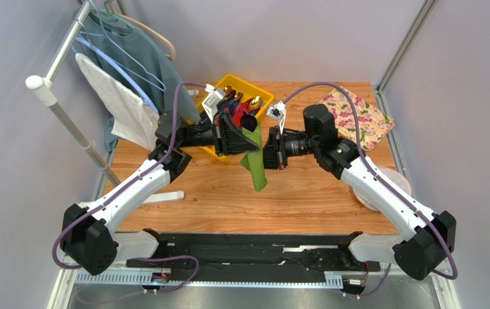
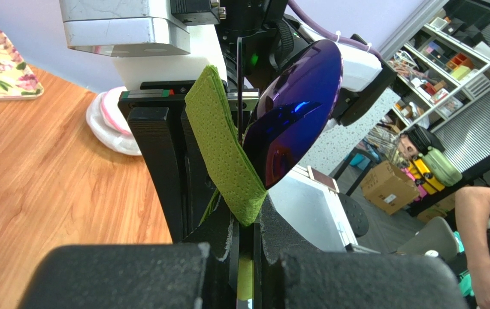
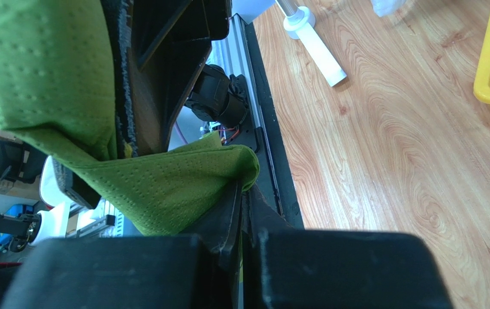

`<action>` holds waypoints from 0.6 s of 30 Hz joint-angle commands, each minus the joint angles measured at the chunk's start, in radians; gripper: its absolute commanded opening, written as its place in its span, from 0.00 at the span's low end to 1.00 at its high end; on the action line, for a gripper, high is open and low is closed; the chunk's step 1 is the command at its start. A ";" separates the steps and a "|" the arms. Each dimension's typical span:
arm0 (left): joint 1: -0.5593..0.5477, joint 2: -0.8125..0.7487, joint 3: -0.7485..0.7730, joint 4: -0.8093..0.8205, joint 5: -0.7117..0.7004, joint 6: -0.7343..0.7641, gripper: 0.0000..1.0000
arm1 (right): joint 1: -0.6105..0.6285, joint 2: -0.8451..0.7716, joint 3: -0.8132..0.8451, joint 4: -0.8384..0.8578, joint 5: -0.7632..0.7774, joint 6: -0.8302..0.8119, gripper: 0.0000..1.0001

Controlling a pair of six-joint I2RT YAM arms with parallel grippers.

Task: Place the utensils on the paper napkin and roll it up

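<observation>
The green paper napkin (image 1: 254, 162) hangs folded in the air over the table's middle, held between both arms. My left gripper (image 1: 246, 138) is shut on its upper part (image 2: 223, 151). A utensil's dark iridescent spoon head (image 2: 294, 116) sticks out right beside the fold; in the top view it shows at the napkin's top (image 1: 249, 121). My right gripper (image 1: 269, 152) faces the left one and is shut on a napkin edge (image 3: 157, 187). Other utensils (image 1: 236, 100) with red and gold parts lie in the yellow bin behind.
The yellow bin (image 1: 264, 98) stands at the back centre. A floral mat (image 1: 359, 118) lies back right, and a white-and-pink dish (image 1: 392, 183) sits under the right arm. A clothes rack with a white towel (image 1: 124, 105) stands left, its white foot (image 1: 166, 197) on the table.
</observation>
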State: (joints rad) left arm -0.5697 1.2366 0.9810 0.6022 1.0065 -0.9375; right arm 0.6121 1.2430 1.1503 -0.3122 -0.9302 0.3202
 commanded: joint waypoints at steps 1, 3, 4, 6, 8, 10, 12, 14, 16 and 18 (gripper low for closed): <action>-0.009 -0.017 0.065 0.094 -0.048 -0.009 0.00 | 0.015 0.010 0.000 0.022 -0.002 0.007 0.00; -0.006 -0.023 0.058 0.090 -0.055 0.000 0.00 | 0.008 0.010 0.021 -0.049 0.008 -0.045 0.00; -0.006 -0.025 0.048 0.085 -0.060 0.003 0.00 | 0.000 0.007 0.040 -0.076 0.023 -0.059 0.00; 0.010 -0.032 0.036 0.079 -0.068 0.014 0.00 | -0.044 0.001 0.057 -0.152 0.036 -0.082 0.15; 0.037 -0.038 0.018 0.061 -0.086 0.020 0.00 | -0.084 -0.010 0.081 -0.224 0.047 -0.102 0.27; 0.059 -0.045 -0.001 0.047 -0.100 0.037 0.00 | -0.153 -0.030 0.097 -0.264 0.045 -0.093 0.49; 0.089 -0.043 -0.010 0.035 -0.111 0.046 0.00 | -0.222 -0.053 0.095 -0.301 0.037 -0.076 0.63; 0.116 -0.035 -0.018 0.031 -0.121 0.037 0.00 | -0.255 -0.097 0.080 -0.317 0.011 -0.058 0.68; 0.129 -0.026 -0.021 0.047 -0.124 0.025 0.00 | -0.279 -0.149 0.065 -0.317 0.004 -0.052 0.74; 0.139 -0.020 -0.018 0.060 -0.129 0.020 0.00 | -0.281 -0.178 0.045 -0.315 0.002 -0.047 0.77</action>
State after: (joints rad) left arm -0.4500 1.2259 0.9550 0.5999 0.9131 -0.9169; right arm 0.3359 1.1702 1.1965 -0.5995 -0.8989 0.2630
